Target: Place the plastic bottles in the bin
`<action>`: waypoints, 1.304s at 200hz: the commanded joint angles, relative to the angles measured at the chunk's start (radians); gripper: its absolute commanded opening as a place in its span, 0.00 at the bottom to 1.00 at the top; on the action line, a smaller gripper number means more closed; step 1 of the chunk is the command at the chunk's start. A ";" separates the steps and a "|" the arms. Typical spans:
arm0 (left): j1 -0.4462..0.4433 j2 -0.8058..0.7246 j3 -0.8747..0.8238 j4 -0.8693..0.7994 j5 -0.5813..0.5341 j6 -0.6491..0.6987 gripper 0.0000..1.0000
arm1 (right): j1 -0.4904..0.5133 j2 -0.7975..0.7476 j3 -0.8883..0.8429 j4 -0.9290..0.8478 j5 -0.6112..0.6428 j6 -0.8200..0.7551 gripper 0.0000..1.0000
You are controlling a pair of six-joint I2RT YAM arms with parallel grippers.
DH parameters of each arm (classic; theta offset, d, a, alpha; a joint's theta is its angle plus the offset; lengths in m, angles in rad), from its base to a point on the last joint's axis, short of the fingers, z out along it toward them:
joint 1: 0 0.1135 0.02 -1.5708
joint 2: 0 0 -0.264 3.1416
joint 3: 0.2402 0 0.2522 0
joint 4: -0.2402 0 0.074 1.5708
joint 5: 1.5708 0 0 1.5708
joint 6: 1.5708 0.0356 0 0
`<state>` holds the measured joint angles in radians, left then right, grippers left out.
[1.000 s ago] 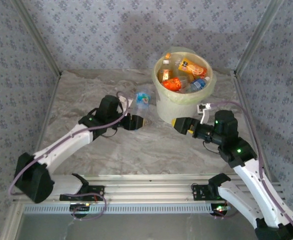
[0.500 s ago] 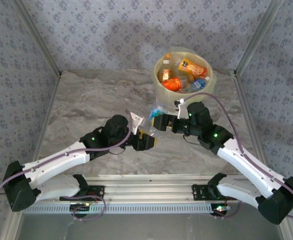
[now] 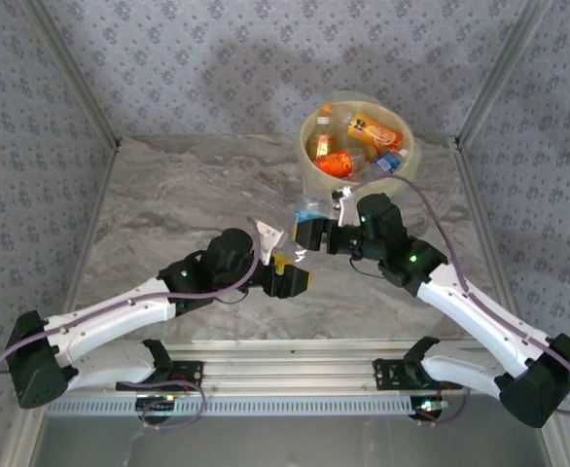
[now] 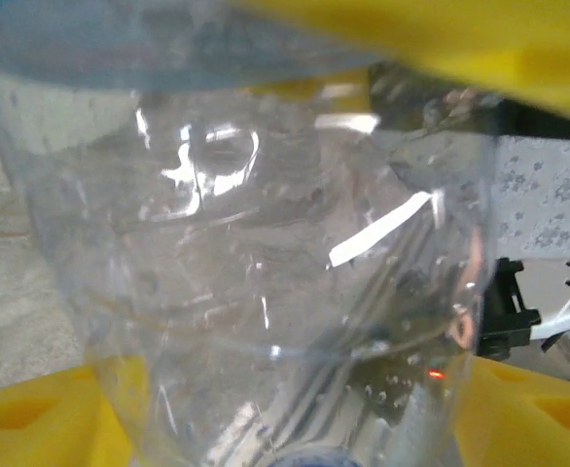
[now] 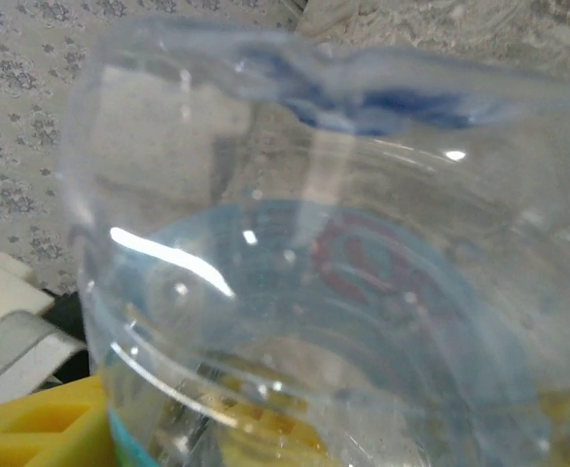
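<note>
A clear crushed plastic bottle (image 3: 307,212) with a blue label hangs between the two grippers just in front of the bin (image 3: 304,156). My right gripper (image 3: 310,237) is closing on it from the right. My left gripper (image 3: 290,271) sits just below and left of it, its yellow fingers (image 4: 32,418) spread wide with the bottle (image 4: 266,243) still between them. In the right wrist view the bottle (image 5: 314,272) is pressed close to the lens, beside one yellow finger (image 5: 32,428). The white bin, lined with a pale bag, holds several bottles (image 3: 338,163) with orange, red and blue labels.
The marbled table (image 3: 168,195) is open to the left of the arms. Patterned walls and slanted metal posts (image 3: 81,88) close in the sides and back. An aluminium rail (image 3: 285,375) runs along the near edge, between the arm bases.
The right arm swung left from beside the bin and is closing on the bottle. The left arm carried the bottle toward the near middle, and its fingers have now spread apart.
</note>
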<state>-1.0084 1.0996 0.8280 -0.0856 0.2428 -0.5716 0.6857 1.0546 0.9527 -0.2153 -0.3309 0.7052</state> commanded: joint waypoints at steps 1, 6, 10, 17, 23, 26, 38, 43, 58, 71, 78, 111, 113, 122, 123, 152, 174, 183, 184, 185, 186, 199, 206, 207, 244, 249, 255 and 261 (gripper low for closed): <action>-0.009 -0.007 0.062 -0.020 0.014 0.037 0.93 | -0.008 -0.027 0.079 -0.072 0.036 -0.059 0.68; -0.009 -0.010 0.076 -0.034 0.023 0.054 0.97 | -0.011 -0.030 0.092 -0.096 0.044 -0.067 0.68; -0.009 -0.014 0.089 -0.049 0.027 0.070 0.99 | -0.014 -0.032 0.103 -0.118 0.049 -0.067 0.68; -0.009 -0.021 0.113 -0.078 0.031 0.104 1.00 | -0.021 -0.038 0.122 -0.154 0.059 -0.113 0.68; -0.009 -0.029 0.134 -0.108 0.030 0.137 1.00 | -0.029 -0.045 0.140 -0.185 0.064 -0.126 0.68; -0.009 -0.032 0.146 -0.122 0.027 0.155 1.00 | -0.033 -0.049 0.147 -0.199 0.064 -0.132 0.67; -0.008 -0.043 0.194 -0.183 0.008 0.229 1.00 | -0.056 -0.061 0.183 -0.245 0.075 -0.155 0.67; -0.006 -0.046 0.215 -0.211 -0.004 0.257 1.00 | -0.070 -0.066 0.202 -0.260 0.079 -0.168 0.68; -0.003 -0.043 0.286 -0.292 -0.037 0.348 1.00 | -0.108 -0.070 0.267 -0.302 0.083 -0.194 0.68; 0.014 -0.030 0.345 -0.349 -0.045 0.408 1.00 | -0.144 -0.063 0.329 -0.349 0.093 -0.228 0.67; 0.030 -0.023 0.368 -0.371 -0.040 0.431 1.00 | -0.161 -0.054 0.364 -0.379 0.107 -0.254 0.67; 0.156 0.007 0.429 -0.389 0.065 0.483 1.00 | -0.243 -0.008 0.513 -0.474 0.165 -0.353 0.68; 0.164 0.010 0.431 -0.388 0.073 0.485 1.00 | -0.249 -0.003 0.520 -0.477 0.166 -0.357 0.68; 0.209 0.020 0.436 -0.378 0.114 0.490 1.00 | -0.270 0.019 0.560 -0.487 0.175 -0.381 0.68; 0.215 0.021 0.436 -0.376 0.119 0.491 1.00 | -0.272 0.022 0.565 -0.488 0.176 -0.384 0.68; 0.334 0.062 0.444 -0.340 0.218 0.517 1.00 | -0.296 0.110 0.713 -0.542 0.281 -0.486 0.67; 0.380 0.084 0.420 -0.305 0.225 0.552 1.00 | -0.304 0.175 0.801 -0.555 0.367 -0.572 0.66; 0.405 0.090 0.396 -0.270 0.248 0.548 1.00 | -0.306 0.202 0.838 -0.555 0.391 -0.610 0.66; 0.409 0.091 0.394 -0.266 0.250 0.548 1.00 | -0.306 0.206 0.842 -0.556 0.392 -0.614 0.66; 0.411 0.093 0.391 -0.261 0.253 0.546 1.00 | -0.306 0.209 0.847 -0.557 0.395 -0.618 0.66; 0.413 0.093 0.389 -0.258 0.256 0.544 1.00 | -0.306 0.213 0.850 -0.557 0.400 -0.623 0.66; 0.442 0.107 0.355 -0.216 0.291 0.528 1.00 | -0.307 0.259 0.901 -0.555 0.447 -0.681 0.66; 0.449 0.113 0.339 -0.199 0.297 0.524 1.00 | -0.305 0.282 0.927 -0.552 0.482 -0.724 0.66; 0.450 0.113 0.337 -0.198 0.298 0.523 1.00 | -0.305 0.290 0.935 -0.552 0.489 -0.733 0.66; 0.458 0.138 0.308 -0.195 0.307 0.538 1.00 | -0.305 0.410 1.035 -0.553 0.556 -0.896 0.65; 0.459 0.140 0.309 -0.200 0.303 0.541 0.99 | -0.306 0.425 1.045 -0.542 0.574 -0.915 0.66; 0.459 0.144 0.309 -0.205 0.300 0.546 1.00 | -0.301 0.445 1.059 -0.537 0.599 -0.942 0.66; 0.459 0.145 0.310 -0.211 0.298 0.551 1.00 | -0.292 0.463 1.068 -0.531 0.624 -0.974 0.66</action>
<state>-0.5514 1.2430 1.1313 -0.3172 0.5091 -0.0555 0.3855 1.4574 1.9575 -0.7551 0.1669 -0.0971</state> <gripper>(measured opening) 0.995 0.659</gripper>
